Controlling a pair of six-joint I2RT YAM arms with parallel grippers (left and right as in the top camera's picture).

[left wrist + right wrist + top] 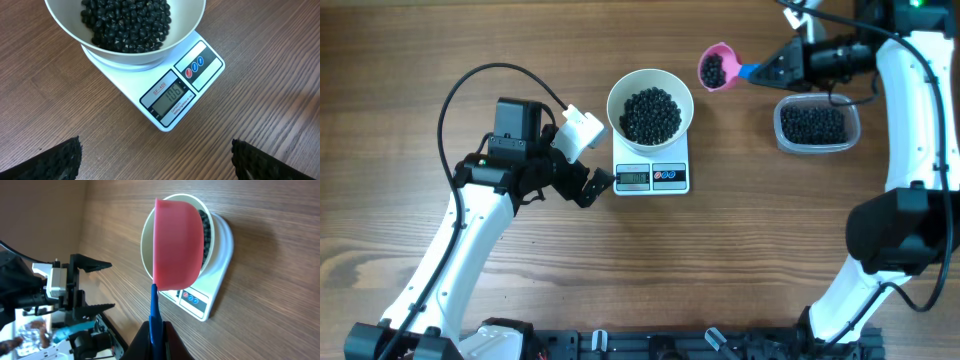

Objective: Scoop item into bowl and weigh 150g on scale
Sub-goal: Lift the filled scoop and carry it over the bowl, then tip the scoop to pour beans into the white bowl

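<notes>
- Wood-grain desk (400, 60) is carrying everything; the left gripper (588, 183) is hanging wide apart and empty just beside the scale, probably keeping the display readable.
- Small white rectangular digital scale (652, 176) is showing "106" under the label "SF-400"; the round white bowl (612, 110) is sitting on it, holding tiny black beans (651, 114).
- Right gripper (775, 70) is clamping the blue handle of a pink plastic scoop (716, 68), holding more beans level between the bowl and the clear plastic tub (782, 128).

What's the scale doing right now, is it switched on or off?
On. In the left wrist view the display on the scale shows dark digits, with the bowl of beans resting on top.
</notes>
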